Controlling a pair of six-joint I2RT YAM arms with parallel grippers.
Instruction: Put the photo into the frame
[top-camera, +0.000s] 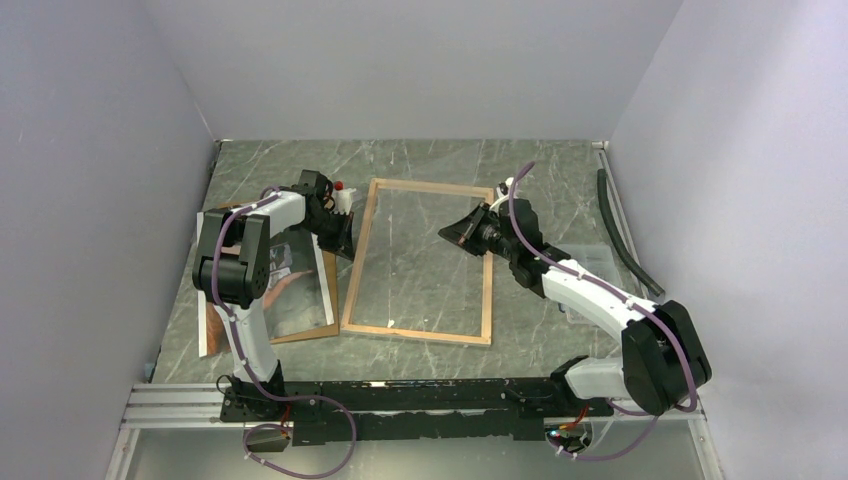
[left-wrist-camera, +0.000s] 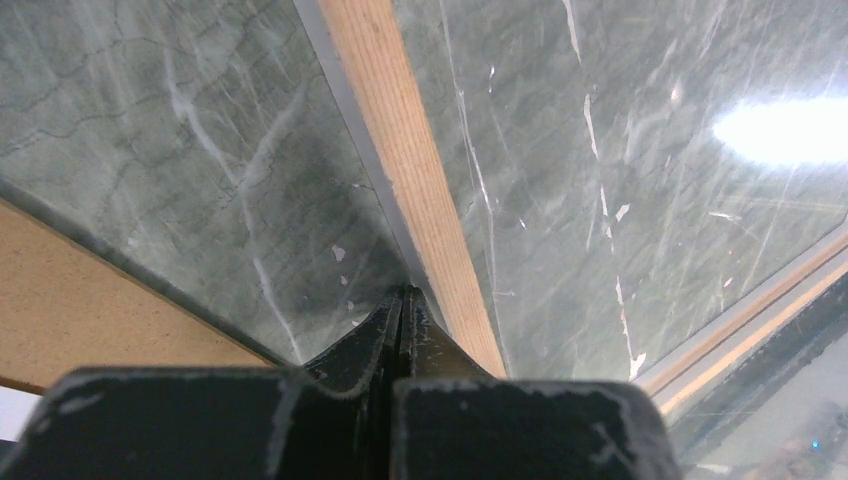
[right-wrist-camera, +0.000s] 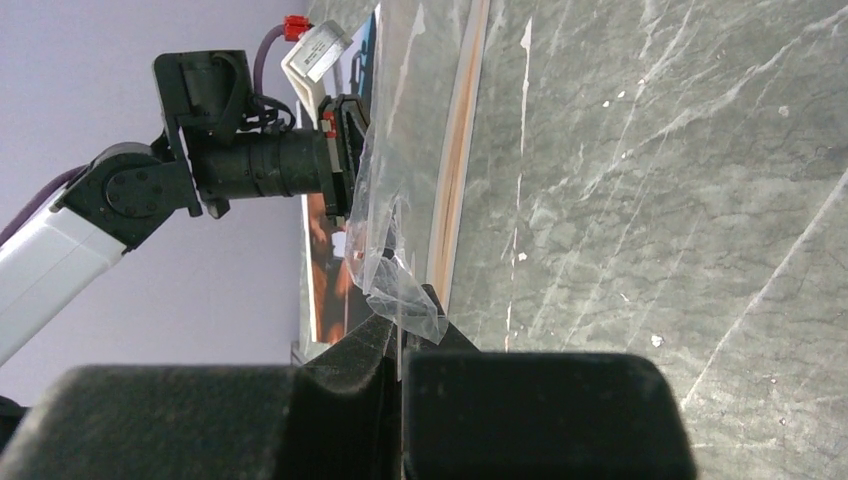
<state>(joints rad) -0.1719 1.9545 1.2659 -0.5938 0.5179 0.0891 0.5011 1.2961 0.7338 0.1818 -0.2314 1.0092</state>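
- My right gripper (right-wrist-camera: 400, 305) is closed, pinching a crumpled corner of the clear sheet (right-wrist-camera: 392, 255). It hangs just inside the right rail of the frame (top-camera: 415, 334).
- My left gripper (left-wrist-camera: 405, 295) is closed too, tips together at the frame's left rail about halfway along it. The sheet reaches up to it, but I cannot tell whether it pinches the sheet.
- The frame lies flat mid-table, wood back up.
- The photo (top-camera: 295, 285) lies face up left of the frame, beneath my left arm, on the brown board (top-camera: 305, 333). Neither gripper touches it.
- Step, as I judge it: I am seating the sheet in the frame ahead of the photo. The task is early, and the photo is not yet in.
- Next I need to lower the sheet flat and square inside the rails and let go without dragging it. Then I go over for the photo.
- Edges: the sheet is creased at my right fingertips, so it may spring up or catch on a rail. The photo's right edge lies just beside the frame's left rail and flat on the board, which leaves little lip to pinch.
- Room: there is open table (top-camera: 420, 160) beyond the frame and to its right. On the left, photo and board sit near the side wall with my left arm over them, so that side is tight.
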